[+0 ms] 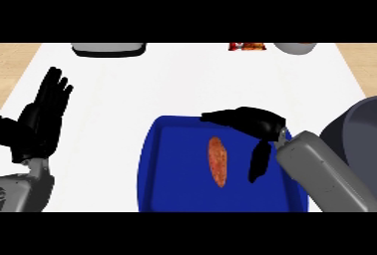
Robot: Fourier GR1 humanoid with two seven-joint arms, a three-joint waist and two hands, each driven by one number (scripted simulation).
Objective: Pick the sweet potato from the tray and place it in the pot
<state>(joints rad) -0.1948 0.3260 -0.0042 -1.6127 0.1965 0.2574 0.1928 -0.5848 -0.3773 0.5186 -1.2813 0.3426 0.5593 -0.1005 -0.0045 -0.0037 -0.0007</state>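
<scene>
Sweet potato [217, 162] on tray [175, 187], long axis 12-to-6; right hand [254, 122] open, empty, just beside at its 1 o'clock; left hand [40, 119] open, well apart at 9.

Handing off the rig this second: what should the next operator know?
Left hand: open, resting at the view's left, fingers up.
Right hand: open over the tray's far right corner, holding nothing.
Sweet potato: lying on the blue tray, just left of the right thumb.
Pot: at the right edge.
Done: nothing picked yet.
Left: grasp, lift, carry right, place in pot.
</scene>
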